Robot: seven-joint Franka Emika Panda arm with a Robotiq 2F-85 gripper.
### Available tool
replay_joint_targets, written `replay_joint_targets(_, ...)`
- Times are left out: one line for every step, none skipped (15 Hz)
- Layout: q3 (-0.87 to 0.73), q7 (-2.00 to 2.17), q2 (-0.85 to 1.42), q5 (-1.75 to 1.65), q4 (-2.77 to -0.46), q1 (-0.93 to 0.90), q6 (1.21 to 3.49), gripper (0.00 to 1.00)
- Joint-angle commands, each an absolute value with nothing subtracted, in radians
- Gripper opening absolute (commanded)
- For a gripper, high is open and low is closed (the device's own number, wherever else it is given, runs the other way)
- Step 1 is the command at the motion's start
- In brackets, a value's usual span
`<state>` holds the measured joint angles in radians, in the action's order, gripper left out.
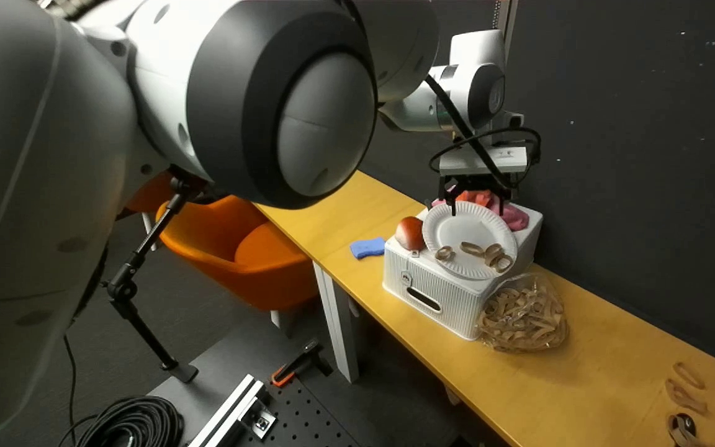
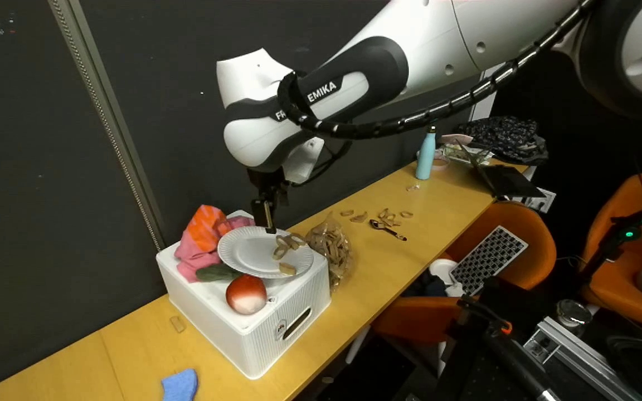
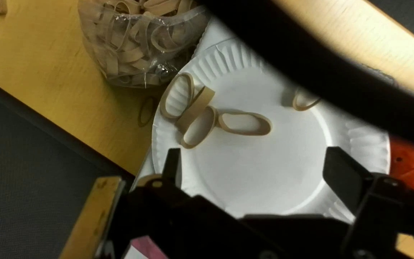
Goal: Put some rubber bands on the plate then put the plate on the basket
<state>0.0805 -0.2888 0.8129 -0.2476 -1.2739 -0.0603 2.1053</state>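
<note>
- Note the fingers (image 3: 343, 176): parted wide over the plate (image 3: 264, 162), gripping nothing. Read the wide gap as suited to lifting clear without dragging the rim.
- Find the plate on top of the basket (image 2: 209, 323), seemingly tilted, probably for want of a level seat. Judge the layout asked for as reached, leaving only a careful withdrawal.
- Observe rubber bands (image 3: 195, 111) on the plate, mostly bunched toward the rim nearest the clear bag (image 1: 524, 313), plus a lone loop farther across. Expect sliding if nudged.
- Note a pink-and-orange cloth (image 2: 201, 245), a red-and-white ball (image 2: 246, 294) and a green object (image 2: 218, 272) crowding the same top; treat as likely props for the tilt. Unable to confirm contact.
- Locate the clear bag, filled with further bands, just beside the basket on the bench (image 2: 365, 278); presumably parked there for short reaches.
- See loose rubber bands (image 2: 359, 218) and a spoon (image 2: 391, 230) farther along, presumably surplus.
- Find a turquoise bottle (image 2: 426, 157) near the far end, presumably out of the way.
</note>
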Motion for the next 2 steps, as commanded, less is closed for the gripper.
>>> replay_joint_targets(0.068, -0.293, 0.812, -0.227, -1.281, -0.064, 2.124, 1.00)
replay_joint_targets(0.068, -0.293, 0.810, -0.220, -1.290, -0.059, 2.142, 1.00)
